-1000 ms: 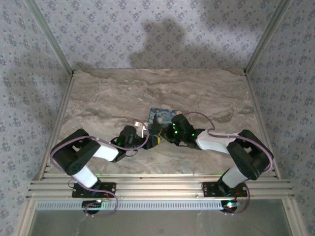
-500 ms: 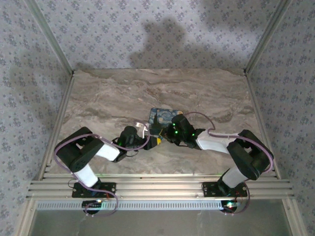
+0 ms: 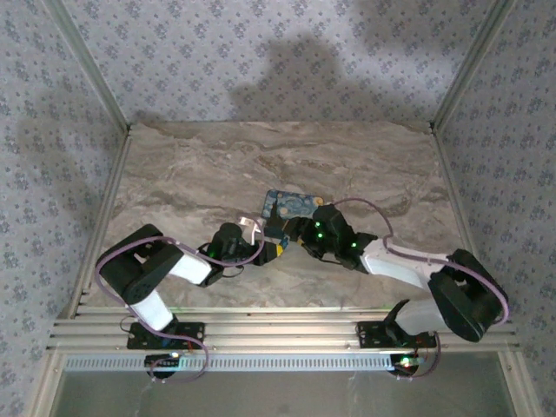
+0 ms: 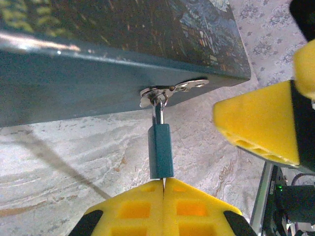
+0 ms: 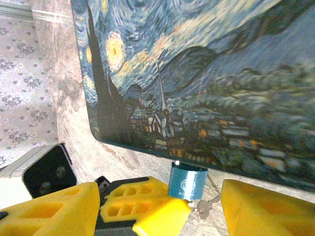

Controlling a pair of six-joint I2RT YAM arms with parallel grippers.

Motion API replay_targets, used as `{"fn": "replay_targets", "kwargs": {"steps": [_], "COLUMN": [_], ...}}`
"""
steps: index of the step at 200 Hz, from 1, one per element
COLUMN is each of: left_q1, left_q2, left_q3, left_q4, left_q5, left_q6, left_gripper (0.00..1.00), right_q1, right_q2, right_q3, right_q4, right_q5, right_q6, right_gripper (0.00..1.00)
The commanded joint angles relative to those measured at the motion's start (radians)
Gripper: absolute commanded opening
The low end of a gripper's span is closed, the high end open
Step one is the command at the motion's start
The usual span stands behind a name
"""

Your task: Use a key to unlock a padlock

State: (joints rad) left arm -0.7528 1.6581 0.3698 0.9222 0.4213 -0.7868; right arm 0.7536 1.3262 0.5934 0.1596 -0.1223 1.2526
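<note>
Padlock point(image 4: 160, 150) – small, teal – hangs by its shackle from the metal hasp point(image 4: 172, 89) on the front of the painted box point(image 5: 206, 78), near the middle of the marble table point(image 3: 217, 165). Left gripper point(image 4: 163, 183) has its yellow fingers pressed together, tips touching the padlock's lower end – whether they pinch anything I cannot tell. A silvery key point(image 5: 203, 208) shows just below the padlock. Right gripper point(image 5: 160, 189) sits beside it, fingers spread wide.

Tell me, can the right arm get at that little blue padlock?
Probably yes: the right gripper is open with the padlock just ahead of its fingers, though the left gripper, shut on its base, crowds the space.
</note>
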Motion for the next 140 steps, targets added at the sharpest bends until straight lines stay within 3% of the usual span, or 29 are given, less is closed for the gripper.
{"fn": "replay_targets", "kwargs": {"steps": [1,80,140], "left_q1": [-0.003,-0.005,-0.004], "left_q2": [0.0,-0.067,-0.084], "left_q3": [-0.015,-0.013,-0.009], "left_q4": [0.009,-0.069,-0.092], "left_q5": [-0.019,-0.017,-0.007], "left_q6": [0.023,0.044,0.054], "left_gripper": [0.0,0.0,0.0], "right_q1": [0.018,0.126,0.139], "right_q2": [-0.043,0.047,0.128], "right_q3": [-0.026,-0.037,-0.012], "right_q4": [-0.072,0.052,0.101], "right_q5": [0.075,0.156,0.192], "right_q6": [0.002,0.074,0.095], "right_gripper": [0.66,0.64,0.61]}}
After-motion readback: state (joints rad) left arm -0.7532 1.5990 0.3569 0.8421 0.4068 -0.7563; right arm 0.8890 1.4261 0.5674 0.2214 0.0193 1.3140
